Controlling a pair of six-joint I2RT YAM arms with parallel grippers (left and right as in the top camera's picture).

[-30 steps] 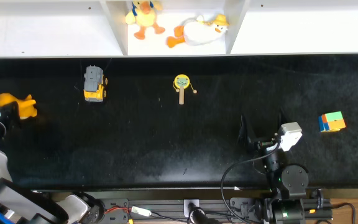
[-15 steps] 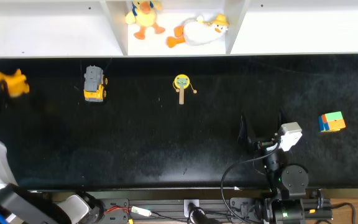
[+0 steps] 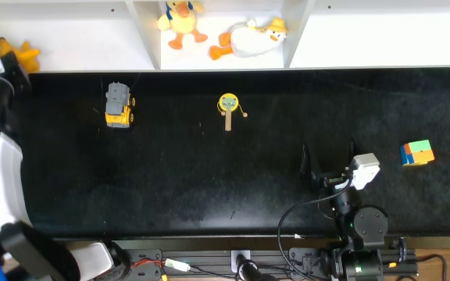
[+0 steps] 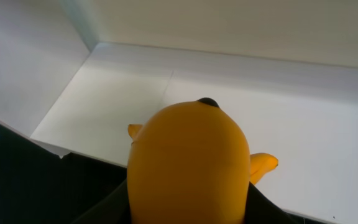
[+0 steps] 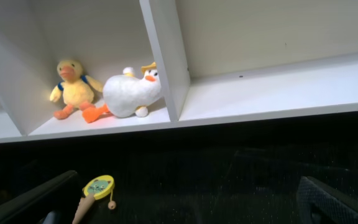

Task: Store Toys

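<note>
Left gripper (image 3: 8, 62) pinches yellow toy (image 4: 188, 162) over shelf (image 4: 303, 124) left-end bay's lip, prob. to set it inside; right gripper (image 3: 328, 162) spread, idle nr table (image 3: 209, 187) front edge.

Left wrist view, findings. A yellow toy (image 4: 188, 162) is filling the near field, rounded and smooth, with a small black nub (image 4: 207, 102) showing at its crown. A short yellow limb (image 4: 263, 163) is sticking out at each flank. The left gripper (image 4: 188, 210) is clamping the toy, its dark fingers showing on either side. The toy is hanging at the front edge of a white shelf (image 4: 123, 93). The shelf's side wall (image 4: 23, 56) and back wall (image 4: 229, 25) are meeting in a corner. A faint seam (image 4: 166, 90) is crossing the shelf floor. A black tabletop (image 4: 17, 168) is lying just before the shelf's front edge.
</note>
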